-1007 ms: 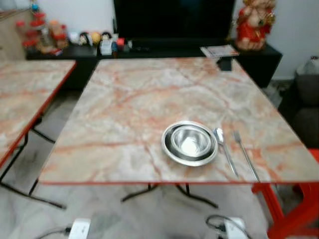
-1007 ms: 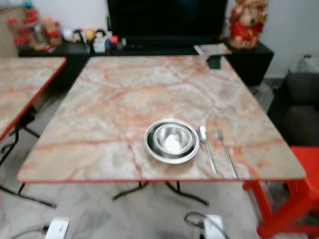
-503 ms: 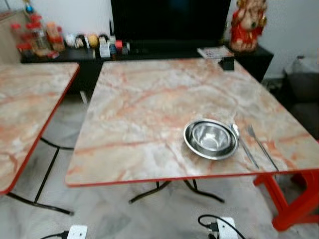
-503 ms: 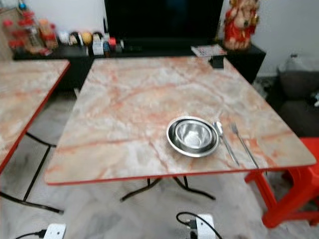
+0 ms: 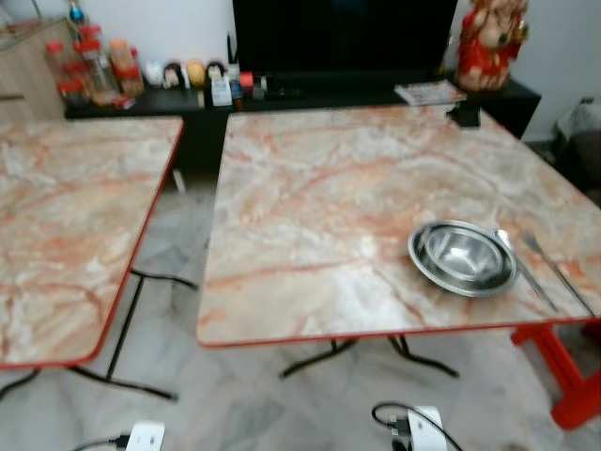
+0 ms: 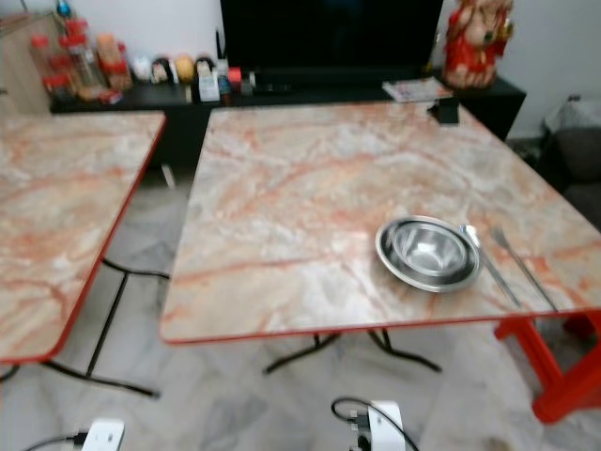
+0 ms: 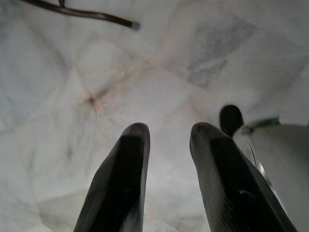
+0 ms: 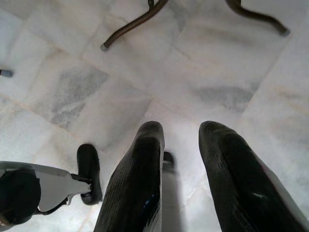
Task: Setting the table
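No readable writing or brand marks anywhere; the small labels on the far shelf items are too blurred to read.

Landmark: marble-pattern table [image 5: 319, 207] with a red edge. On it, near its front right corner, a steel plate [image 5: 420, 266] with a steel bowl [image 5: 462, 254] nested in it; the bowl looks empty. Just right of the plate lies a spoon [image 5: 520, 265], and just right of the spoon a fork [image 5: 558, 272], both lengthwise with heads toward the table's far side, apart from each other. At the table's far right corner sits a small dark object [image 5: 464, 115]; what it is cannot be told.

Left of the table, across a gap of floor, a second marble table [image 5: 66, 225]. Beyond the table's far edge, a low black cabinet [image 5: 188, 132] with a dark TV screen [image 5: 343, 38], small bottles and figurines [image 5: 94, 66] at its left end, a magazine or papers [image 5: 427, 92] and a red statue [image 5: 493, 42] at its right end. A red stool [image 5: 563, 376] stands under the table's front right corner. The robot's white right arm with cable [image 5: 418, 427] hangs over the marble floor [image 5: 244, 395] in front of the table; its white left arm hangs further left.

Left gripper [image 7: 166, 137] hangs over the floor, fingers slightly parted, nothing between them. Right gripper [image 8: 181, 133] hangs likewise over the floor near table legs [image 8: 135, 21], fingers slightly parted, empty.
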`<state>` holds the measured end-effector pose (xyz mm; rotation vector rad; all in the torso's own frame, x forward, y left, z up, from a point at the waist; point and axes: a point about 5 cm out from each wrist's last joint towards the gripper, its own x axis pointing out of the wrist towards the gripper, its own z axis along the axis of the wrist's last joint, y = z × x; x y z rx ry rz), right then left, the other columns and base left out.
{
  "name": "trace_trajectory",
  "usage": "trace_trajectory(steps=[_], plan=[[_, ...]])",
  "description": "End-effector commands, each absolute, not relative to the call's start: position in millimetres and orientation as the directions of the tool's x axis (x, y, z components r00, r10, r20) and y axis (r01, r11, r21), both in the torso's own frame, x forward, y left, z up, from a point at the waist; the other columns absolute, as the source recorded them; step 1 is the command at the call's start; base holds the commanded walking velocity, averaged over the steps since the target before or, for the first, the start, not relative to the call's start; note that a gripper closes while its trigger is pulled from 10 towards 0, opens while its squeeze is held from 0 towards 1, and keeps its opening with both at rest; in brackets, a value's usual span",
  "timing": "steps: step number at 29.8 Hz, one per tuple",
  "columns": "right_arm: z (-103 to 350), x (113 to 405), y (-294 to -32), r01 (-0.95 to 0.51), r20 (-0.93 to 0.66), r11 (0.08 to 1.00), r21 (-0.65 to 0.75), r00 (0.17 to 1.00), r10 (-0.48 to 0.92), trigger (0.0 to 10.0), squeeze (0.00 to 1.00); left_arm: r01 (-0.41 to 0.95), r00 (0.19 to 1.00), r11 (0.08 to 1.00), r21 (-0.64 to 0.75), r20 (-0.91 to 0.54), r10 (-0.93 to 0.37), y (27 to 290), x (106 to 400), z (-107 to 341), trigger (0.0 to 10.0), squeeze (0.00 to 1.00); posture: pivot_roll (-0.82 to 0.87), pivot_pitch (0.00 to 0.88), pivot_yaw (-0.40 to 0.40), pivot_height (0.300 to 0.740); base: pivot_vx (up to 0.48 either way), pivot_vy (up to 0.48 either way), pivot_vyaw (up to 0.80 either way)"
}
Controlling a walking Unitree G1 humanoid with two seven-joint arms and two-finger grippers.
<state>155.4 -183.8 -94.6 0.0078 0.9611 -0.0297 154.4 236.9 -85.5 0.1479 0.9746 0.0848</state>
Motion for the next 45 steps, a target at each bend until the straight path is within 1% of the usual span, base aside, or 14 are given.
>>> trace_trajectory(steps=[1, 20, 28, 31, 45], plan=[[-95.2, 152.8, -187.3, 0.038, -0.823, 0.999, -0.013, 0.567, -0.033, 10.0, 0.0, 0.004, 0.556, 0.987, 0.161, -0.821, 0.132, 234.5, 154.2, -86.2, 10.0, 0.0, -0.03, 0.0, 0.024, 0.74, 0.0, 0.382, 0.0], [-94.9, 154.0, -186.3, 0.038, -0.822, 0.999, -0.011, 0.568, -0.03, 10.0, 0.0, 0.007, 0.559, 0.987, 0.163, -0.819, 0.131, 234.8, 156.4, -85.3, 10.0, 0.0, -0.02, 0.0, 0.027, 0.74, 0.0, 0.384, 0.0], [-94.6, 153.9, -185.8, 0.017, -0.816, 0.999, -0.029, 0.577, -0.034, 10.0, 0.0, 0.002, 0.562, 0.987, 0.158, -0.817, 0.13, 232.7, 157.8, -85.3, 10.0, 0.0, -0.02, 0.0, 0.029, 0.74, 0.0, 0.384, 0.0], [-94.8, 154.1, -184.8, 0.037, -0.817, 0.999, -0.012, 0.576, -0.032, 10.0, 0.0, -0.001, 0.562, 0.988, 0.156, -0.817, 0.129, 231.6, 157.9, -85.6, 10.0, 0.0, -0.02, 0.0, 0.028, 0.74, 0.0, 0.384, 0.0], [-94.6, 154.7, -185.3, 0.011, -0.82, 0.999, -0.033, 0.572, -0.033, 10.0, 0.0, -0.007, 0.565, 0.989, 0.151, -0.815, 0.128, 229.7, 159.9, -85.2, 10.0, 0.0, -0.02, 0.0, 0.028, 0.74, 0.0, 0.384, 0.0]])
